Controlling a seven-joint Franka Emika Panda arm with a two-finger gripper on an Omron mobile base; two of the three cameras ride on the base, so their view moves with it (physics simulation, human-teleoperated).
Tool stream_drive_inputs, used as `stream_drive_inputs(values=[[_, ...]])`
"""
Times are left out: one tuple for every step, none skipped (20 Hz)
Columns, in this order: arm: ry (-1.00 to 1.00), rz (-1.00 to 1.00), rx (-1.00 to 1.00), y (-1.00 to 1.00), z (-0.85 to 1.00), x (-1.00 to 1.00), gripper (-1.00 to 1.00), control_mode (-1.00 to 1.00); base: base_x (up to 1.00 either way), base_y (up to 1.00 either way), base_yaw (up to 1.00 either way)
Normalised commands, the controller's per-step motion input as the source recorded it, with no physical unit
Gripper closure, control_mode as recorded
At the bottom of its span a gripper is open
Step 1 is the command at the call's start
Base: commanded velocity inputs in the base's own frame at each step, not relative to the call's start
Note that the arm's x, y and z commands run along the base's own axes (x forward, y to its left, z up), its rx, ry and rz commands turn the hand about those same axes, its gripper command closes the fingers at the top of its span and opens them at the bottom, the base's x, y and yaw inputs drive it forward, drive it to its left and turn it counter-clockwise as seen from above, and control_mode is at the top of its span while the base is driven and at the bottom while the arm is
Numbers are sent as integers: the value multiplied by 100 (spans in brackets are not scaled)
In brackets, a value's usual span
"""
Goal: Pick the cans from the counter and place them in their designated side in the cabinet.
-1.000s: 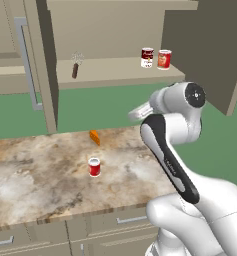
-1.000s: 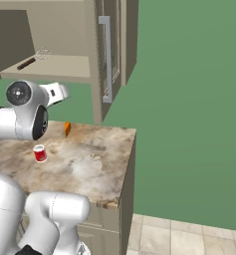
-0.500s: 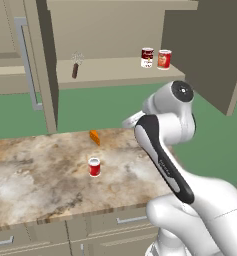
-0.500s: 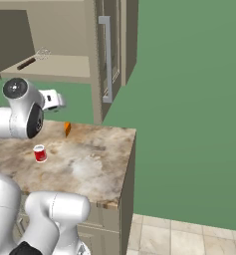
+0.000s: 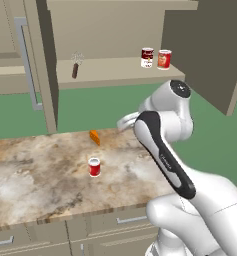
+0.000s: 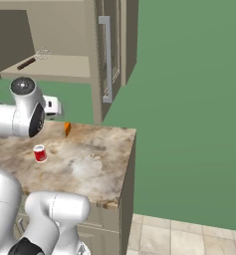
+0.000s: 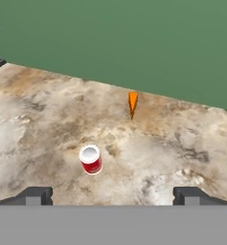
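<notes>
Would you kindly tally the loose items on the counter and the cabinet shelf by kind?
Cans: 3 (red can on the counter; maroon-and-white can and orange-red can on the cabinet shelf)
Carrots: 1 (carrot, counter)
Whisks: 1 (whisk, shelf)
Total: 5

White arm with dark joints, rising from the lower right of the left base view and the lower left of the right base view. From a broad base link, the upper link slopes up and left to a round elbow joint near frame centre in the left base view. The hand projects leftward from it there, and rightward in the right base view. In the hand view the gripper (image 7: pixel 113 195) points downward, its two dark fingertips (image 7: pixel 34 195) spread wide apart, nothing between them.
</notes>
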Motion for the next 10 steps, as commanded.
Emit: stream_drive_inputs(values=[[1, -4, 3, 30, -25, -13, -100, -100, 0, 0, 0], [0, -5, 0, 36, -26, -12, -100, -100, 0, 0, 0], [0, -5, 0, 41, -28, -11, -100, -100, 0, 0, 0], [0, -7, 0, 40, -26, -8, -100, -100, 0, 0, 0], [0, -8, -1, 45, -25, -5, -100, -100, 0, 0, 0], [2, -8, -2, 45, -23, 0, -100, -100, 0, 0, 0], [5, -11, -3, 40, -19, 0, -100, -100, 0, 0, 0], [6, -13, -3, 39, -18, 0, -100, -100, 0, 0, 0], [4, -13, -3, 39, -15, 0, -100, -100, 0, 0, 0], [0, -13, -1, 37, -14, 0, -100, -100, 0, 0, 0]])
